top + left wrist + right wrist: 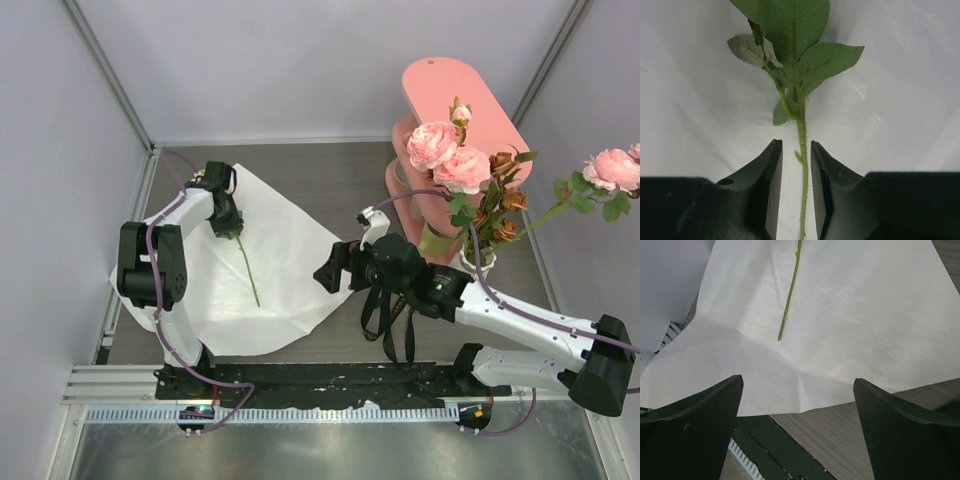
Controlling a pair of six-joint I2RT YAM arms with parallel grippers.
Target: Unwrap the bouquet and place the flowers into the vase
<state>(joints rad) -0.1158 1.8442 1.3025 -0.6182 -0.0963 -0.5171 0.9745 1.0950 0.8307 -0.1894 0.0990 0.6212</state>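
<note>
From above, the paper (290, 250) lies spread flat on the table (340, 180), and one stem (247, 270) rests on it, running from under the left gripper (230, 225) towards the near edge. The flower end of that stem is hidden beneath the gripper in this view.

The left wrist view shows the detail the top view hides. The two fingers (765, 190) stand a little apart on either side of the stem, with paper visible between each finger and it, so the grip is released and the stem lies loose on the sheet. Leaves (800, 50) fan out just beyond the fingertips. No bloom shows here.

The right gripper (797, 382) is spread wide with nothing between its fingers. It hovers over the paper's right corner. Its camera catches the bare cut end of the stem, which the left wrist view does not.

Only the top view shows the rest. The vase (478, 262) stands at the right, partly behind the right arm, in front of the pink shelf (470, 90). It holds pink roses and rust buds (450, 160), with one pink rose (610, 170) leaning far out to the right. A black ribbon (388, 320) lies under the right arm.
</note>
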